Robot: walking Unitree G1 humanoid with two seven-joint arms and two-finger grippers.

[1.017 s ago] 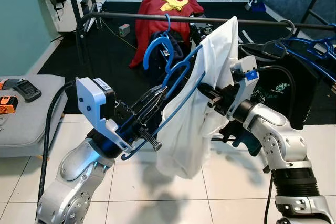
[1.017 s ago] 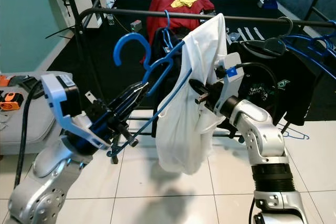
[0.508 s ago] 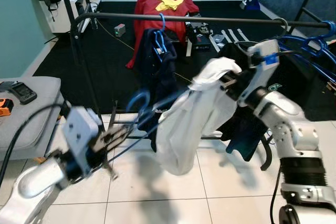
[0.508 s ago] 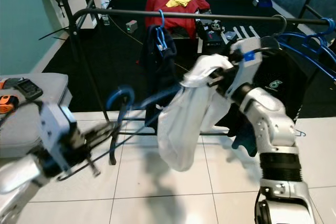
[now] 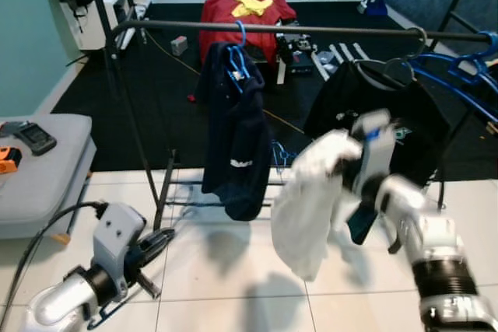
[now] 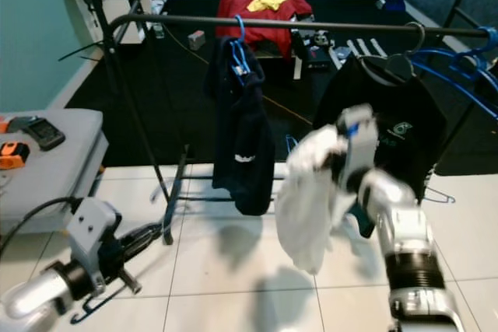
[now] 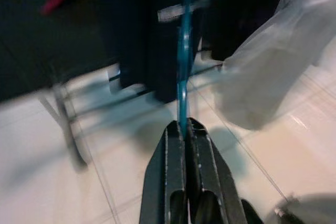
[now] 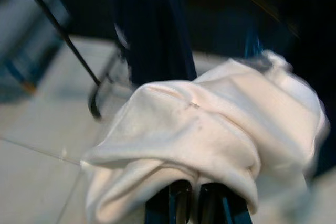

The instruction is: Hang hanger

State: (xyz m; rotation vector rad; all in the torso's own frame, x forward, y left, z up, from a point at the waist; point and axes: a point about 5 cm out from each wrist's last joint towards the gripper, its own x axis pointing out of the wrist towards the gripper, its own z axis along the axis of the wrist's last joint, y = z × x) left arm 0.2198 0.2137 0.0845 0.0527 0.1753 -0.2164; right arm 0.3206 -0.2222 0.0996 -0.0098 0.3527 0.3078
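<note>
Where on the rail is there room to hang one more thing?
The rail is bare between the dark blue jacket and the black shirt, and between its left corner and the jacket. The right end is crowded with blue hangers.

eyes: head, forward-down, share rack (image 5: 264,29) | wrists: close along fingers, white shirt (image 8: 210,129)

The left arm is low at the robot's left, forearm angled forward over the floor, its left gripper (image 7: 185,129) with fingers pressed together on a thin blue bar. The right arm reaches forward at mid height, blurred, the right gripper (image 8: 190,188) closed under bunched white cloth.
</note>
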